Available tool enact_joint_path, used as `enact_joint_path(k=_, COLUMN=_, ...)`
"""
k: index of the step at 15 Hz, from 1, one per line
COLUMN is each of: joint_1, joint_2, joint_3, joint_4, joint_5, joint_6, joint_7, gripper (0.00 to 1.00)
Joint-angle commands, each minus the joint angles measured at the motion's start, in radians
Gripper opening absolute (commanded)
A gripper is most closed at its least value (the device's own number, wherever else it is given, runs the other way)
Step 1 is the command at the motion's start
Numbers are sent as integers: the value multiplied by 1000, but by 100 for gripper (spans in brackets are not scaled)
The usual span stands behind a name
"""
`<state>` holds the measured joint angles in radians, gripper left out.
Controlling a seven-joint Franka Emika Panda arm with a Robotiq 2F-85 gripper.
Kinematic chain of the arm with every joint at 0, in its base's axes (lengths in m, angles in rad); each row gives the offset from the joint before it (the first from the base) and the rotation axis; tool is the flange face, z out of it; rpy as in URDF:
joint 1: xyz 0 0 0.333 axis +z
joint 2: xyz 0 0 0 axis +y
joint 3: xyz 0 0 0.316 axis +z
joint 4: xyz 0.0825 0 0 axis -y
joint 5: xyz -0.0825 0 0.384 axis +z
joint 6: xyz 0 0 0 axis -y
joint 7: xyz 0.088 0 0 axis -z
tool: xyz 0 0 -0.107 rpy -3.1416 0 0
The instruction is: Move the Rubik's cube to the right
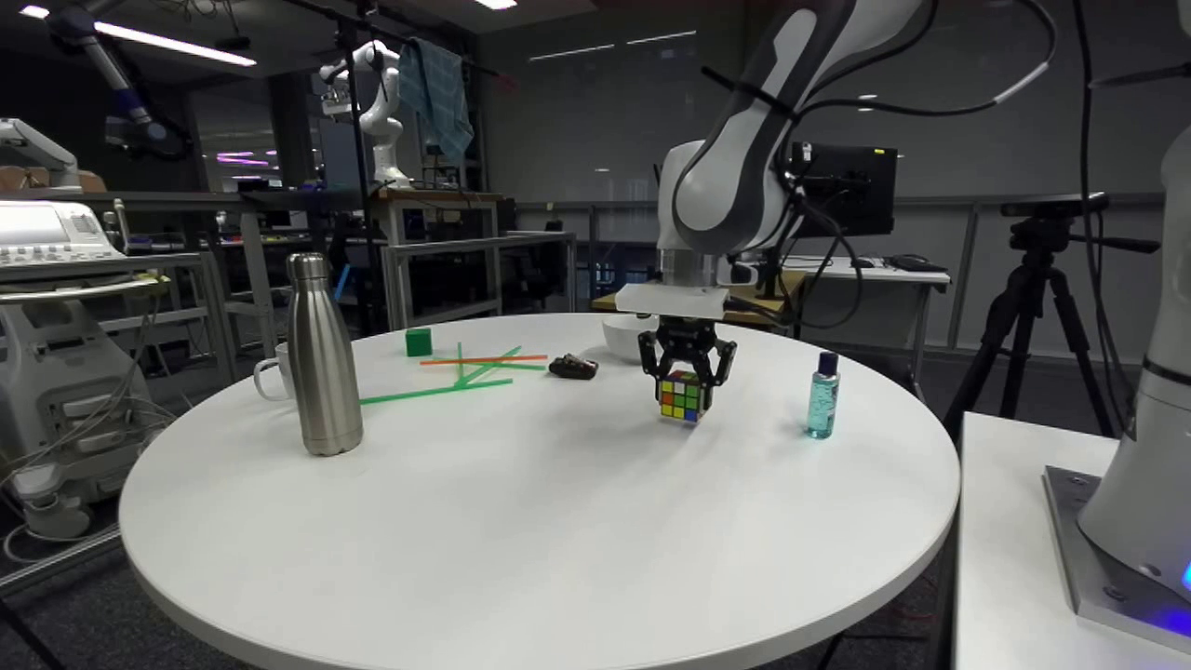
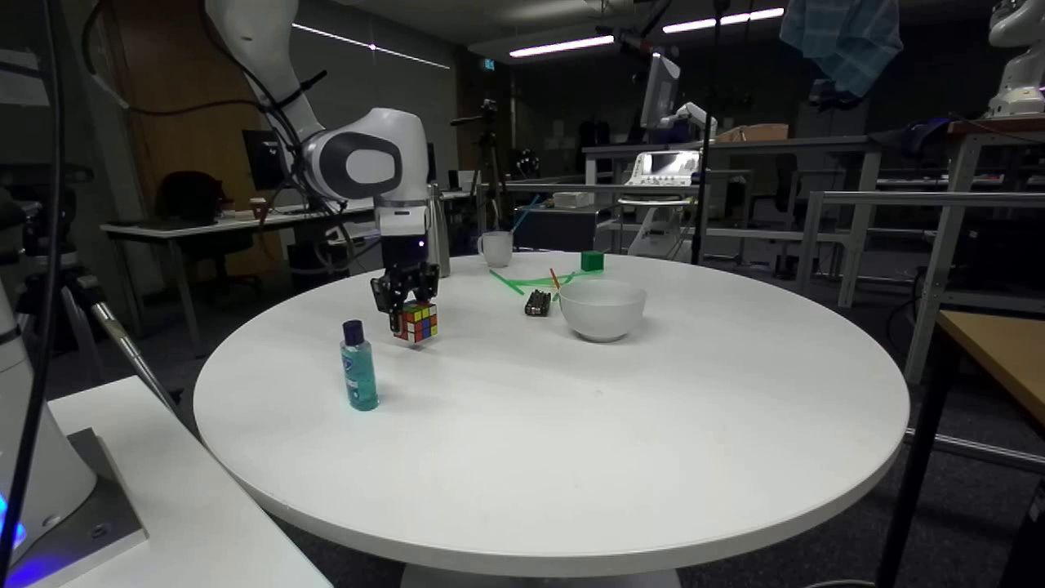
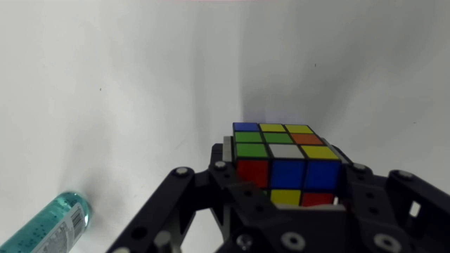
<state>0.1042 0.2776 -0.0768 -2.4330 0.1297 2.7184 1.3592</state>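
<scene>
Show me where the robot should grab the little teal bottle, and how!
I'd go for the upper part of the teal bottle, just below its dark cap, coming down from above. It stands upright and slim, so the jaws could probably close on opposite sides. They'd need to let go of the Rubik's cube first.

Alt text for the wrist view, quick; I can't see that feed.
The gripper holds a multicoloured Rubik's cube, below and right of centre. At lower left, a teal bottle, cut off by the frame, shows apart from both against the white tabletop.
</scene>
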Motion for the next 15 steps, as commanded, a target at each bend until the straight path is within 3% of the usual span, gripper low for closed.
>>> enact_joint_path(k=1, joint_1=3, joint_2=7, joint_3=-4, joint_4=21, joint_5=-8, joint_6=13, joint_7=7, gripper=84)
enact_joint_path(k=3, joint_1=3, joint_2=7, joint_3=-4, joint_4=23, joint_5=-7, joint_6=13, joint_7=6, gripper=99)
enact_joint_path(k=11, joint_1=35, joint_2=-23, joint_3=-25, joint_4=36, joint_5=-78, joint_6=1, joint_7=36, gripper=100)
enact_joint_path(k=15, joint_1=97, joint_2=-93, joint_3=-81, joint_4=54, joint_5=-285, joint_6=-37, joint_7=131, gripper=100)
